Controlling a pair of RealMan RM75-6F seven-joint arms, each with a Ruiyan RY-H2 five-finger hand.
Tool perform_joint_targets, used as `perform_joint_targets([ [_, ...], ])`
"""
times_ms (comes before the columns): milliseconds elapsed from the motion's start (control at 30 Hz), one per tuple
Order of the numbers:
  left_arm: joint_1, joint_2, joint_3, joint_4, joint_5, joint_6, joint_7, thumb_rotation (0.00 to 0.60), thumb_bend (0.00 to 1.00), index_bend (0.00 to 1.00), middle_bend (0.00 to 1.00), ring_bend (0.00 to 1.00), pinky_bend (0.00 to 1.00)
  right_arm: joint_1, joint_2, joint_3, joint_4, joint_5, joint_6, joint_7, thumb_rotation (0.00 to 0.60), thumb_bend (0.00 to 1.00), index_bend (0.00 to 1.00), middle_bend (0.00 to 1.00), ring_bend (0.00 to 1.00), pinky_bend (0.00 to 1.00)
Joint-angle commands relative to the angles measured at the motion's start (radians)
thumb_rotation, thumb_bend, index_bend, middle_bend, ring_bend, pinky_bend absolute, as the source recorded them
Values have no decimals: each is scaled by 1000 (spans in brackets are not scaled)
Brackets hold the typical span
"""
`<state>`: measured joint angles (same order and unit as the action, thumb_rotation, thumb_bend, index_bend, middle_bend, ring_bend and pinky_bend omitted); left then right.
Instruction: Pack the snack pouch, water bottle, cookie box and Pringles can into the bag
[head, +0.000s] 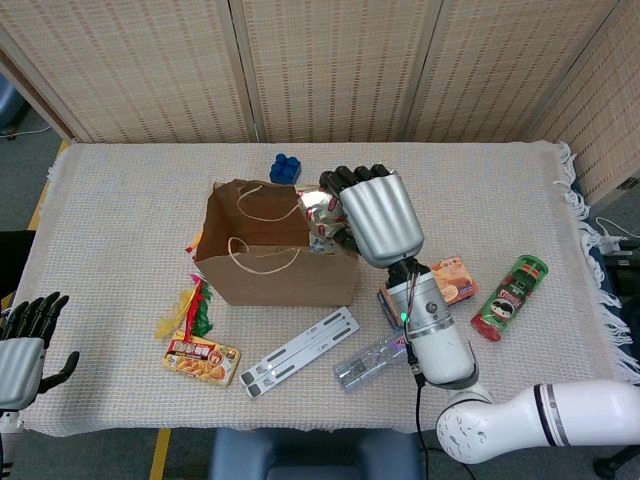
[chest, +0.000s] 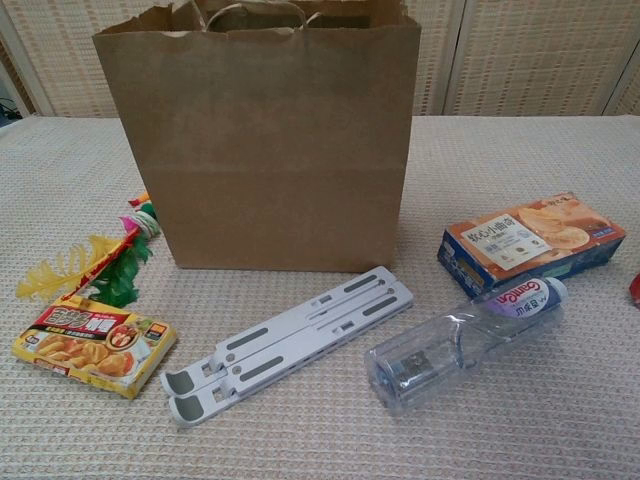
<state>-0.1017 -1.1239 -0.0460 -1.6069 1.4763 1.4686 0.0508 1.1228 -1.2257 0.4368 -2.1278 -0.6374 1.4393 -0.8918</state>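
Right hand (head: 375, 215) over open bag (head: 262, 262), fingers clutching crumpled snack pouch (head: 322, 215), long axis unclear.
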Motion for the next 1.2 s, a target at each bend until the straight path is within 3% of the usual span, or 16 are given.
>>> perform_joint_targets([
  [33,0,1,1,2,2,0,-5,600,355,0,0,0,0,81,-112,9,70,77,44,-85,600,375,582,546,585,665],
  [300,-1,1,1,3,3,-1,-10,600,355,0,0,0,0,133,-229,-43,168,139,55,-185,600,375,505,546,523,570],
  [400,-1,1,1,4,3,-1,-11,600,354,0,0,0,0,139,-249,-47,173,178,56,-209,600,358,349,485,402,487],
  [500,0,1,1,4,3,0,-12,600,354,0,0,0,0,144,-259,-48,168,219,69,-243,600,265,93,326,243,362],
  [567,-1,1,1,4,3,0,-11,600,354,0,0,0,0,148,-262,-43,163,238,83,-260,600,187,3,213,134,254],
  [700,-1,1,1,3,3,0,-10,600,354,0,0,0,0,144,-259,-32,156,230,103,-255,600,124,0,118,56,158],
  [1000,0,2,1,2,2,-1,-11,600,354,0,0,0,0,103,-203,-22,100,164,121,-209,600,106,0,106,56,146],
  [1133,-1,2,1,3,2,-1,-12,600,354,0,0,0,0,35,-114,-69,17,80,129,-173,600,105,0,106,56,146],
  [1200,-1,1,1,4,3,-1,-11,600,354,0,0,0,0,-26,-49,-125,-38,11,125,-136,600,105,0,106,56,144],
])
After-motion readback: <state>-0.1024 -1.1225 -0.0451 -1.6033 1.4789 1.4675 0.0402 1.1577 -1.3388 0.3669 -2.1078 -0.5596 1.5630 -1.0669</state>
